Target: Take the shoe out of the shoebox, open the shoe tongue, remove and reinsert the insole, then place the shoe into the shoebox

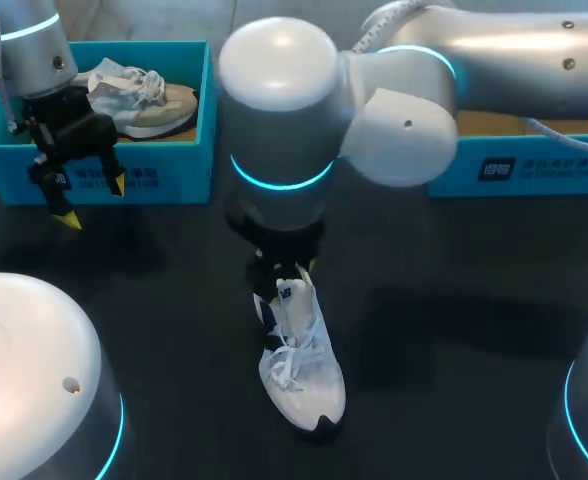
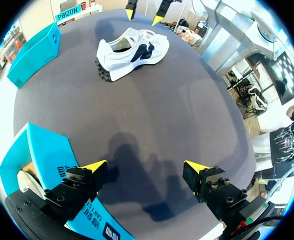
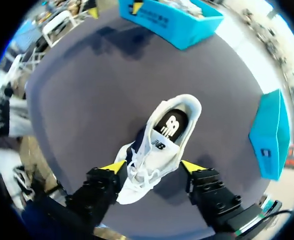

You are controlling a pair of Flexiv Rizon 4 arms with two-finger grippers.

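A white shoe with navy side marks [image 1: 299, 360] lies on the dark table at the middle, toe toward the front. Its mouth gapes and a black insole [image 3: 171, 125] shows inside. My right gripper [image 3: 153, 167] hangs open over the laces, its yellow-tipped fingers [image 3: 114, 167] standing either side of the shoe [image 3: 159, 145]. In the head view my own arm mostly covers that gripper. The teal shoebox [image 1: 199, 120] stands at the far left with a grey-beige shoe [image 1: 139, 95] in it. In front of that box, my left gripper [image 1: 94, 200] is open and holds nothing.
A second teal box [image 1: 534, 165] stands at the far right, partly behind my right arm. The left wrist view shows the white shoe [image 2: 132, 52] far ahead of its gripper [image 2: 146, 169], with bare dark table [image 2: 162, 115] between and the shoebox's wall [image 2: 42, 155] beside one finger.
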